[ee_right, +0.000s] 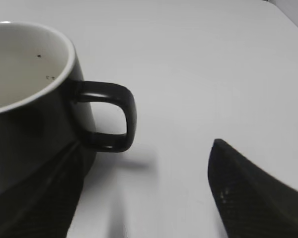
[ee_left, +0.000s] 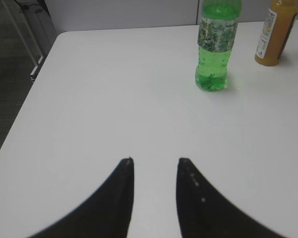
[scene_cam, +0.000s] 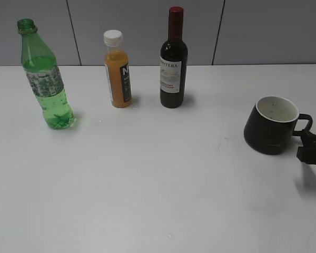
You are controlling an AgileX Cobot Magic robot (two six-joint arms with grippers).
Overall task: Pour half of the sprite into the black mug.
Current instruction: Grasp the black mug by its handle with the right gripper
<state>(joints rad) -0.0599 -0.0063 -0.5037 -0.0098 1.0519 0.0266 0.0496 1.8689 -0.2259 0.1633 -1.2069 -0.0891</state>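
The sprite (scene_cam: pixel 47 84), a tall green bottle with a pale label band and a green cap, stands upright at the far left of the table. It also shows in the left wrist view (ee_left: pixel 216 47), far ahead of my left gripper (ee_left: pixel 155 161), which is open, empty and well above bare table. The black mug (scene_cam: pixel 268 132) with a white inside stands at the right, handle pointing right. My right gripper (scene_cam: pixel 304 145) is open just right of the handle. In the right wrist view the mug (ee_right: pixel 35 124) is at the left and its handle lies just ahead of the open jaws (ee_right: pixel 146 148), untouched.
An orange juice bottle (scene_cam: pixel 117 71) with a white cap and a dark wine bottle (scene_cam: pixel 173 60) with a red top stand at the back centre. The orange bottle also shows in the left wrist view (ee_left: pixel 275 34). The white table (scene_cam: pixel 158 184) ends at a grey wall behind.
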